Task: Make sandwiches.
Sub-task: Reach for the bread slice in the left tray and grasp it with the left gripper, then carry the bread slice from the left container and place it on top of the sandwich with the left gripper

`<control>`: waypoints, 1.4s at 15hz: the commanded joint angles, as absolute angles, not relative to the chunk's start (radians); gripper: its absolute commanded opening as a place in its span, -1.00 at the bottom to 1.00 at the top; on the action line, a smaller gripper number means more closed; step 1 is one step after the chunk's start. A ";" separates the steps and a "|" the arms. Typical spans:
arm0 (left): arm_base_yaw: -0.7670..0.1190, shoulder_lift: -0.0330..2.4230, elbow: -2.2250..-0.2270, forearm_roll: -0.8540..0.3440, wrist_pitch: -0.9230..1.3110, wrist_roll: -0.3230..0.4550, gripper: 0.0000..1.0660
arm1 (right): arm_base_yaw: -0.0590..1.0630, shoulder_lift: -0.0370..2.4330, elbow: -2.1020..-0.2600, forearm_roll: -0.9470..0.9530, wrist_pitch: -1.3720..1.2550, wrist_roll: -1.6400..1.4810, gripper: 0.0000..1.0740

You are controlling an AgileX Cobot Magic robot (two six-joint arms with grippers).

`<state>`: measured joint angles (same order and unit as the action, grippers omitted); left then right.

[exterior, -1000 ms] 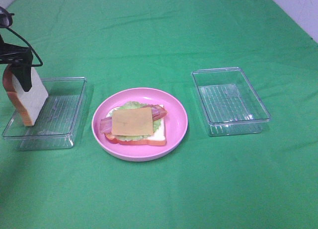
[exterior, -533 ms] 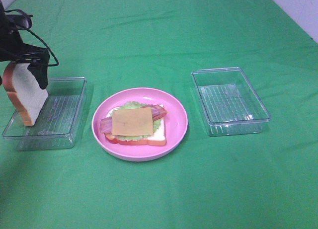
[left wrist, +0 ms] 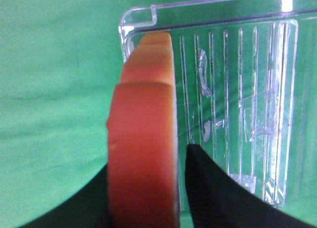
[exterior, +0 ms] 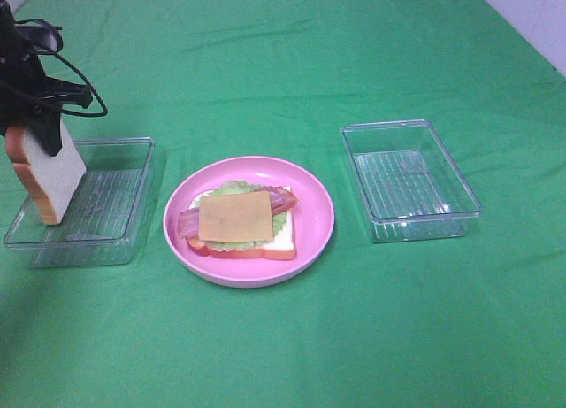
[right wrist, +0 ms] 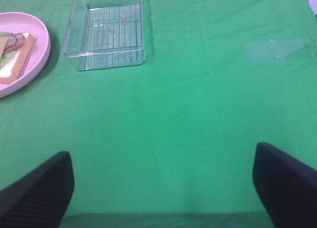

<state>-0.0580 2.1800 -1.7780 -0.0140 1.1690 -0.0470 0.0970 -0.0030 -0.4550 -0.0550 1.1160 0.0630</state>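
Observation:
My left gripper (exterior: 42, 129) is closing on a white bread slice (exterior: 53, 180) with an orange-brown crust, standing upright on edge at the left rim of the left clear tray (exterior: 119, 204). In the left wrist view the crust (left wrist: 143, 139) fills the space between the black fingers (left wrist: 218, 193). The open stack lies on the pink plate (exterior: 311, 240): a yellow cheese square (exterior: 234, 216) on top, bacon (exterior: 281, 198), lettuce (exterior: 232, 188) and the bottom bread slice (exterior: 281, 242). My right gripper (right wrist: 163, 188) is open and empty over bare cloth; it is out of the exterior view.
A second clear tray (exterior: 411, 180) stands right of the plate and also shows in the right wrist view (right wrist: 109, 32), beside the plate's rim (right wrist: 37, 57). Green cloth (exterior: 354, 337) covers the whole table.
The left arm moved slightly right and down, and its open gripper began closing on the bread slice at the tray's left rim. The stack on the plate has not moved.

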 commanded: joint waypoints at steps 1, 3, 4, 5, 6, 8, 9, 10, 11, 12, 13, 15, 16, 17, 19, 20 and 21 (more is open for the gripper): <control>-0.062 2.181 -1.782 -0.015 1.155 -0.096 -0.44 | 0.097 -0.036 -0.454 -0.058 1.103 0.048 0.74; -0.062 2.181 -1.782 -0.015 1.149 -0.107 -0.44 | 0.097 -0.036 -0.454 -0.058 1.103 0.048 0.74; -0.062 2.181 -1.782 -0.015 1.147 -0.107 -0.44 | 0.097 -0.036 -0.454 -0.058 1.103 0.048 0.74; -0.062 2.181 -1.782 -0.015 1.149 -0.107 -0.44 | 0.097 -0.036 -0.454 -0.058 1.103 0.048 0.74; -0.062 2.181 -1.782 -0.013 1.154 -0.107 -0.52 | 0.097 -0.036 -0.454 -0.058 1.103 0.048 0.74; -0.062 2.181 -1.782 0.000 1.178 -0.105 -0.96 | 0.097 -0.036 -0.454 -0.058 1.103 0.048 0.74; -0.062 2.178 -1.782 0.015 1.192 -0.102 -1.00 | 0.097 -0.036 -0.454 -0.058 1.103 0.048 0.74; -0.062 2.167 -1.782 0.031 1.216 -0.102 -1.00 | 0.097 -0.036 -0.454 -0.058 1.103 0.048 0.74; -0.062 2.152 -1.784 0.033 1.225 -0.102 -1.00 | 0.097 -0.036 -0.454 -0.058 1.103 0.048 0.74; -0.062 2.132 -1.791 0.034 1.225 -0.102 -1.00 | 0.097 -0.036 -0.454 -0.058 1.103 0.048 0.74; -0.062 2.108 -1.806 0.031 1.229 -0.101 -1.00 | 0.097 -0.036 -0.454 -0.058 1.103 0.048 0.74; -0.062 2.072 -1.852 0.015 1.267 -0.088 -1.00 | 0.097 -0.036 -0.454 -0.058 1.103 0.048 0.74; -0.062 2.062 -1.866 0.008 1.281 -0.085 -1.00 | 0.097 -0.036 -0.454 -0.058 1.103 0.048 0.74; -0.062 2.038 -1.882 -0.013 1.299 -0.076 -1.00 | 0.097 -0.036 -0.454 -0.058 1.103 0.048 0.74; -0.062 1.984 -1.886 -0.076 1.319 -0.062 -1.00 | 0.097 -0.036 -0.454 -0.058 1.103 0.048 0.74; -0.062 1.950 -1.886 -0.155 1.318 -0.043 -1.00 | 0.097 -0.036 -0.454 -0.058 1.103 0.048 0.74; -0.062 1.886 -1.855 -0.321 1.318 0.010 -1.00 | 0.097 -0.036 -0.454 -0.058 1.103 0.048 0.73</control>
<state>-0.0590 1.8980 -1.8540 -0.2860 1.2150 0.0000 0.0970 -0.0030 -0.4550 -0.0550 1.1160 0.0630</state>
